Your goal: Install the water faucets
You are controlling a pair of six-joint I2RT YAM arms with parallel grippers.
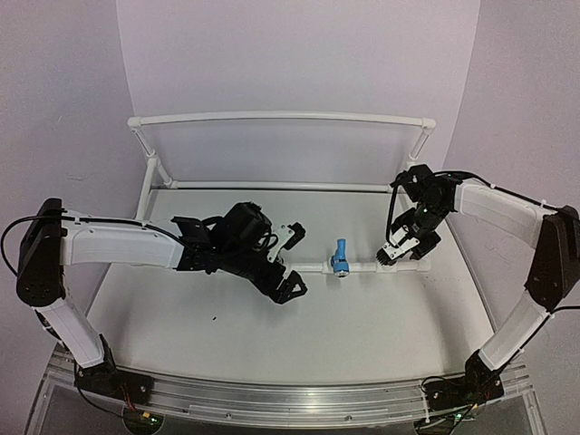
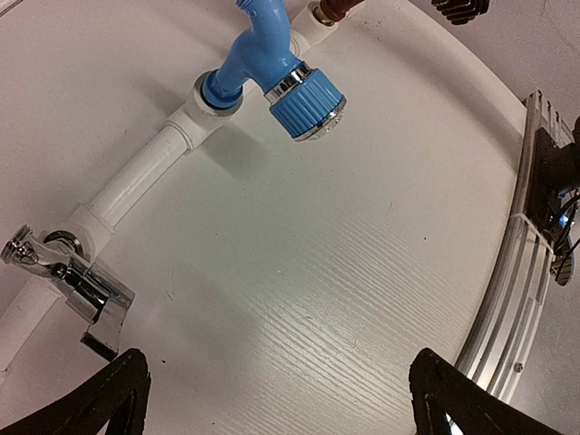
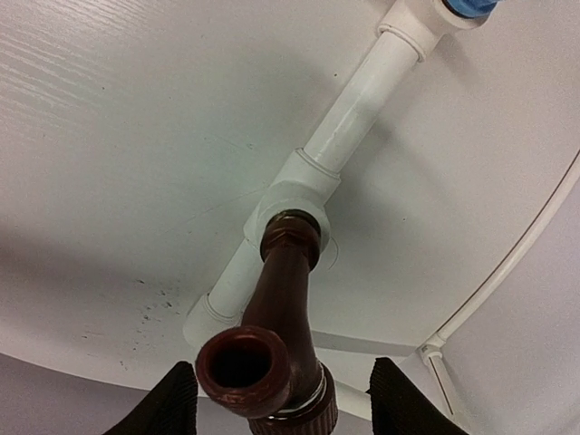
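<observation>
Three water faucets stand in the sockets of a white pipe (image 2: 136,177) lying on the table. The light blue faucet (image 2: 272,72) (image 1: 341,258) is in the middle socket, and the grey metal faucet (image 2: 68,276) sits at the pipe's left end. My left gripper (image 2: 276,399) (image 1: 294,263) is wide open above bare table beside the grey faucet, holding nothing. The dark red-brown faucet (image 3: 285,335) stands in its socket on the pipe (image 3: 349,118). My right gripper (image 3: 285,408) (image 1: 391,252) straddles its knob end, and a gap shows at the right finger (image 3: 408,399).
A white pipe frame (image 1: 281,116) runs along the back of the table. The table's metal front rail (image 2: 512,281) lies well away from my left gripper. Small dark specks (image 3: 149,313) mark the table by the red-brown faucet.
</observation>
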